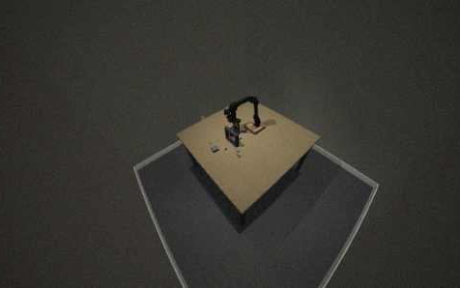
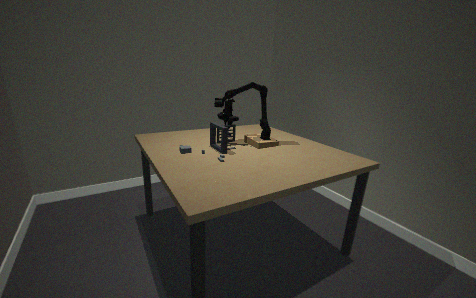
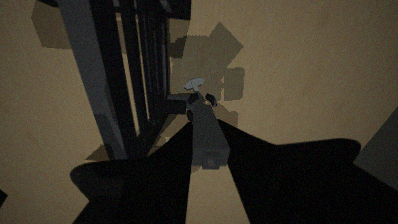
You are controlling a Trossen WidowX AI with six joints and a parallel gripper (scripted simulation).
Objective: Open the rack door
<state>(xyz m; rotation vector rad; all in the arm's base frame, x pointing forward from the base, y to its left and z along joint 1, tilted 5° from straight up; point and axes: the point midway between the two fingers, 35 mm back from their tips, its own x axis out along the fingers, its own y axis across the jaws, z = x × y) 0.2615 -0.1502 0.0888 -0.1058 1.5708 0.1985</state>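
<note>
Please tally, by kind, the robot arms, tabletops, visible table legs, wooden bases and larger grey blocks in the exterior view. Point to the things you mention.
Robot arm (image 1: 257, 112) (image 2: 264, 111): 1
Tabletop (image 1: 255, 169) (image 2: 274, 175) (image 3: 310, 60): 1
Table legs (image 1: 242, 222) (image 2: 197, 260): 3
Wooden base (image 1: 254, 131) (image 2: 269, 145): 1
Larger grey block (image 1: 215, 149) (image 2: 186, 149): 1
Total: 7

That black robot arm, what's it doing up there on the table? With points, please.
The black arm (image 1: 257, 112) (image 2: 264, 111) is working on a little rack door (image 3: 131, 70). Its tool (image 3: 204, 124) is closed on the door's grey handle (image 3: 210, 132), with one finger on each side. The dark frame (image 1: 226, 135) (image 2: 212, 136) stands upright on the wooden table (image 1: 260, 169) (image 2: 254, 175). The arm hasn't let go of the handle, so the job isn't finished. I can't tell exactly how wide the door is open.
</note>
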